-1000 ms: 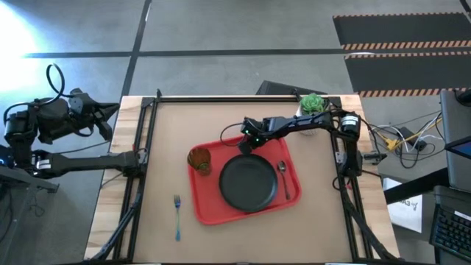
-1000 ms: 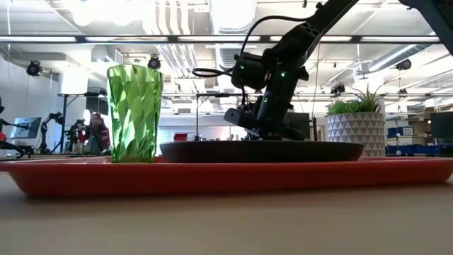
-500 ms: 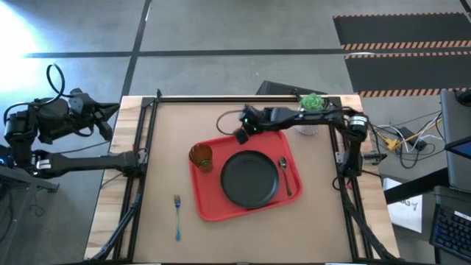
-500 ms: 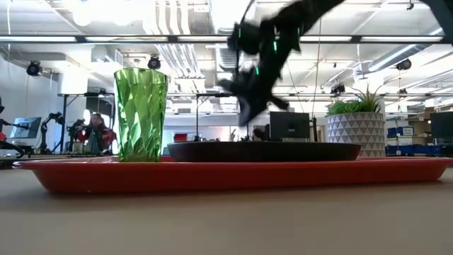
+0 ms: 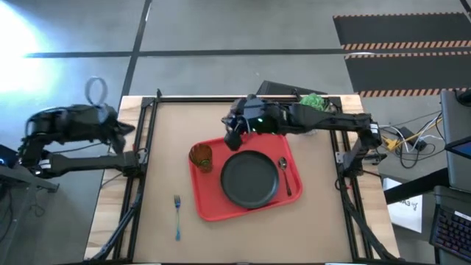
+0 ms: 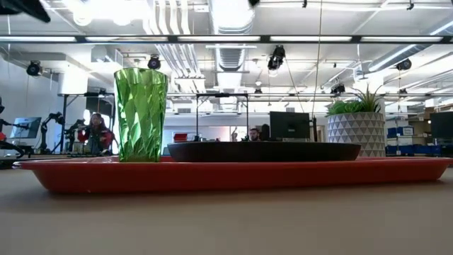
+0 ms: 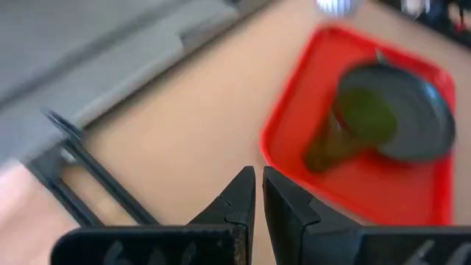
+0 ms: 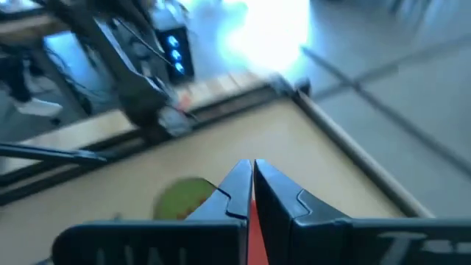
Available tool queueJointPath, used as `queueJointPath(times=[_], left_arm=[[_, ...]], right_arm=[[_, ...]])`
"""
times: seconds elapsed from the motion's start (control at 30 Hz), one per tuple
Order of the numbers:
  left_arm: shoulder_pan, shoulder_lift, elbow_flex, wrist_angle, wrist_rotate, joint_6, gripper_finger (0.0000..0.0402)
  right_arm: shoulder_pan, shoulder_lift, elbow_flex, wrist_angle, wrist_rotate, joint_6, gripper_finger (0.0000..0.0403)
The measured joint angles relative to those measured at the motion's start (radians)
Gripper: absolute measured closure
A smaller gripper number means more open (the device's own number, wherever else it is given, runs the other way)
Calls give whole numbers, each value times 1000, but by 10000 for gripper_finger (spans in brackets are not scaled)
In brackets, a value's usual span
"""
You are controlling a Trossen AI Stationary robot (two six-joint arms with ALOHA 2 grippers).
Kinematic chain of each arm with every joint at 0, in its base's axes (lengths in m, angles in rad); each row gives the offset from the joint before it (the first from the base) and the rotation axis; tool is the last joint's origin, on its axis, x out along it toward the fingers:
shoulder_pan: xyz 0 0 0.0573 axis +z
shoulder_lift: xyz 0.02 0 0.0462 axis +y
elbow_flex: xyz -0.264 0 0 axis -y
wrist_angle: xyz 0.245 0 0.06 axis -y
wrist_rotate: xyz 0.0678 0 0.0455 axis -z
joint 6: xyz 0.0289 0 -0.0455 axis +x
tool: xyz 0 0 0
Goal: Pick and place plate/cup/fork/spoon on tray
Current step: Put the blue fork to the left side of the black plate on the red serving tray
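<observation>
While my right gripper (image 5: 232, 132) hangs with fingers together and empty over the tray's (image 5: 208, 206) far left corner, these are the hazards.

On tray: cup (image 5: 199, 157) just beside me, plate (image 5: 249, 179), spoon (image 5: 284, 175).
Off tray: fork (image 5: 177, 214), on the table near left.
Left gripper (image 5: 126, 128): fingers together, at the table's left edge.

Risk: reaching toward the fork, I judge my arm could topple the cup.

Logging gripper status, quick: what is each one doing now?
Left gripper: shut, empty, by the table's left edge.
Right gripper: shut, empty, above the tray.
</observation>
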Motion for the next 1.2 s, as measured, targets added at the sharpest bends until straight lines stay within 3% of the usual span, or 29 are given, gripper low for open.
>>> queueJointPath(times=[0.2,0.3,0.6,0.83,1.03,1.2], left_arm=[[0,-20,-198,103,266,-98,391],[0,-33,-278,205,346,-189,391],[-18,-58,-427,270,379,-398,391],[-113,-46,-545,364,399,-478,391],[-291,36,-659,642,402,-560,391],[-517,191,-668,683,373,-696,391]], right_arm=[[128,-11,202,-92,105,-150,394],[170,-9,259,-169,141,-187,394],[195,-23,377,-459,173,-156,394],[193,-79,410,-481,202,-244,394],[189,-164,411,-481,224,-248,394],[189,-203,410,-485,224,-247,394]])
